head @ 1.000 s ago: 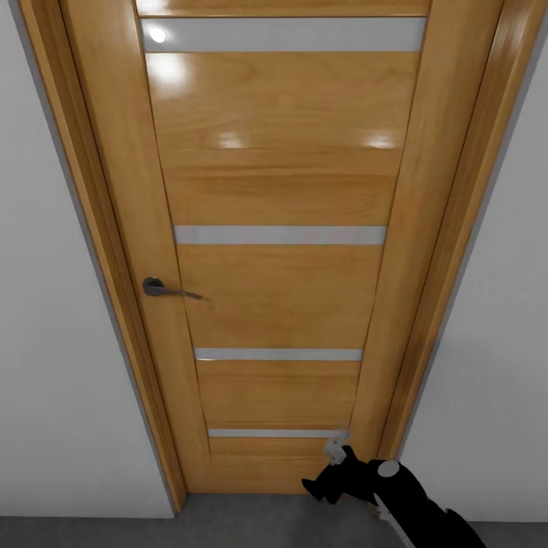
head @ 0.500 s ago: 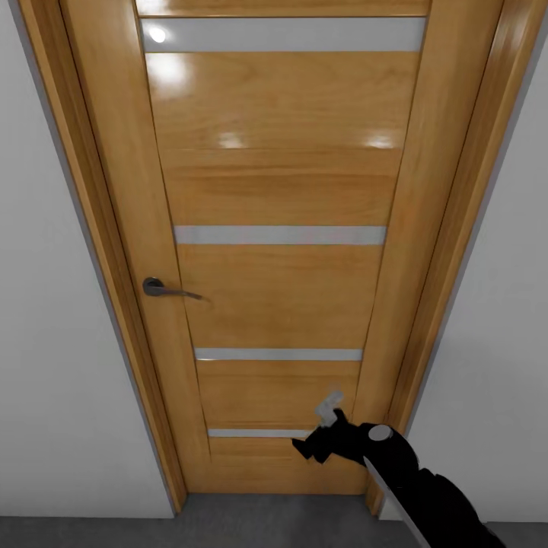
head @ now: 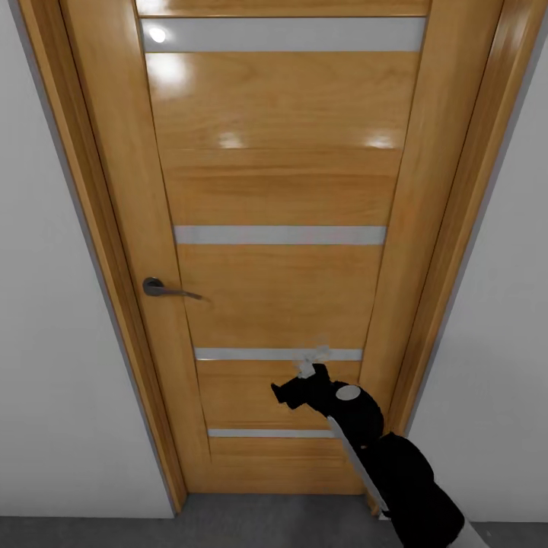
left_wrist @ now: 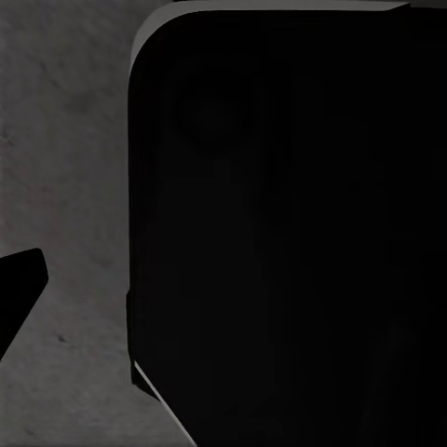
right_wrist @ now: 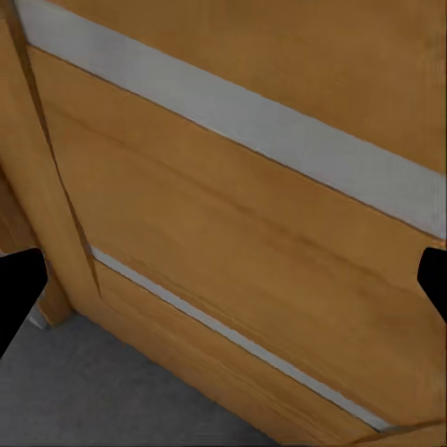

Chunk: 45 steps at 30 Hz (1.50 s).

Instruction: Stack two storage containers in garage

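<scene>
The right gripper (head: 313, 358) has risen since a second ago: then it sat low by the door's bottom slit, and now its pale bracket reaches the third slit (head: 278, 354), with the black arm stretching up from the lower right.

From the left: white wall (head: 53, 365), then the door (head: 281, 190), shut in its frame, with a dark handle (head: 164, 289) on its left side. Grey floor (head: 228, 525) runs below.

In the right wrist view the fingertips (right_wrist: 19, 293) stand wide apart at the edges, with nothing between them but door panel; whether they touch the door, I cannot tell. The left gripper's state I cannot tell: one dark fingertip (left_wrist: 17, 289) shows over concrete beside a black body (left_wrist: 279, 233).
</scene>
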Available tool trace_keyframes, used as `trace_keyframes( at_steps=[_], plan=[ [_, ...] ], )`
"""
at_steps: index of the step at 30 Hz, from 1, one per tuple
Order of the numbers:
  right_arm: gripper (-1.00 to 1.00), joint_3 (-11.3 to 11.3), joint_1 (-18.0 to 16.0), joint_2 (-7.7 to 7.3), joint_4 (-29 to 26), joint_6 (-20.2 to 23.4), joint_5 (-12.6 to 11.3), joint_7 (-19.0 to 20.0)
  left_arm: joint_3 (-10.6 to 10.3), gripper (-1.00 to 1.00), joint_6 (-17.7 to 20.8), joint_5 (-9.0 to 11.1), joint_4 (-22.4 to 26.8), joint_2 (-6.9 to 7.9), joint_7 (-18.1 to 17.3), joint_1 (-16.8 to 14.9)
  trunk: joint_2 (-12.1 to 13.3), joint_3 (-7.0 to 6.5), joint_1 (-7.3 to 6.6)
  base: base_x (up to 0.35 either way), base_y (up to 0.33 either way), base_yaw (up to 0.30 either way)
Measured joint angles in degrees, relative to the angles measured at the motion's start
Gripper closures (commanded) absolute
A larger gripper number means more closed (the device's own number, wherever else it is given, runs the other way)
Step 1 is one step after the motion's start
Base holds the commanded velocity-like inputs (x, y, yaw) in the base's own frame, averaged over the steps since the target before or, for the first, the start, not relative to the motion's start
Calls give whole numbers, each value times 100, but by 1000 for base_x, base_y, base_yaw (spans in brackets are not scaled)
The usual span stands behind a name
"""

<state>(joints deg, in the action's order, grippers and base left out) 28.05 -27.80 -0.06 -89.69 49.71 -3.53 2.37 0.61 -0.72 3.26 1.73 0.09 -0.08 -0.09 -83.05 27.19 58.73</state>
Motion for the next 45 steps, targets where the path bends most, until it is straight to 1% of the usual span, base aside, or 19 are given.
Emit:
trace_keyframes(
  at_steps=[2,3,5,8,12,14,17,18,19,20,23,24,26,29,32,45],
  plan=[
    [-100,0,-76,108,0,3,30,-148,1,-100,0,0,1,0,0,0,0,0,0,0,0,0],
    [-100,0,-214,154,0,6,42,-251,-1,-100,0,0,0,0,0,0,0,0,0,0,0,0],
    [-100,-2,-328,225,0,94,40,-397,-1,-100,0,0,1,0,0,0,0,0,0,0,0,0],
    [-100,-6,-362,376,2,179,43,-592,-2,-100,0,0,1,0,0,0,0,0,0,0,0,0],
    [-100,1,-376,622,7,265,59,-1019,-2,-100,0,0,1,0,0,0,0,0,0,0,0,0],
    [-100,5,-378,704,9,299,92,-1148,-2,-100,0,0,1,0,0,0,0,0,0,0,0,0],
    [-100,9,-379,824,21,324,227,-1275,-1,-100,0,0,1,0,0,0,0,0,0,0,0,0],
    [-100,9,-379,869,31,327,312,-1302,-1,-100,0,0,1,0,0,0,0,0,0,0,0,0],
    [-100,10,-379,964,65,329,480,-1338,-1,-100,0,0,1,0,0,0,0,0,0,0,0,0],
    [-100,9,-379,1004,81,327,566,-1352,-1,-100,0,0,1,0,0,0,0,0,0,0,0,0],
    [-100,11,-403,1005,162,313,746,-1377,-1,-100,0,0,1,0,0,1,0,0,0,0,0,0],
    [-100,10,-426,1005,191,309,764,-1380,-1,-100,0,0,1,0,0,1,0,0,0,0,0,0],
    [-100,10,-575,1005,400,288,802,-1387,-2,-100,0,0,1,0,0,1,0,0,0,0,0,0],
    [-100,9,-839,1005,893,229,819,-1395,-2,-100,0,0,1,0,0,1,0,0,0,0,0,0],
    [-100,9,-1013,1005,1290,79,824,-1396,-2,-100,0,0,1,0,0,1,0,0,0,0,0,0],
    [-100,8,-1479,1006,2205,-271,812,-1394,-2,-100,0,0,1,0,0,1,0,0,0,0,0,0]
  ],
)
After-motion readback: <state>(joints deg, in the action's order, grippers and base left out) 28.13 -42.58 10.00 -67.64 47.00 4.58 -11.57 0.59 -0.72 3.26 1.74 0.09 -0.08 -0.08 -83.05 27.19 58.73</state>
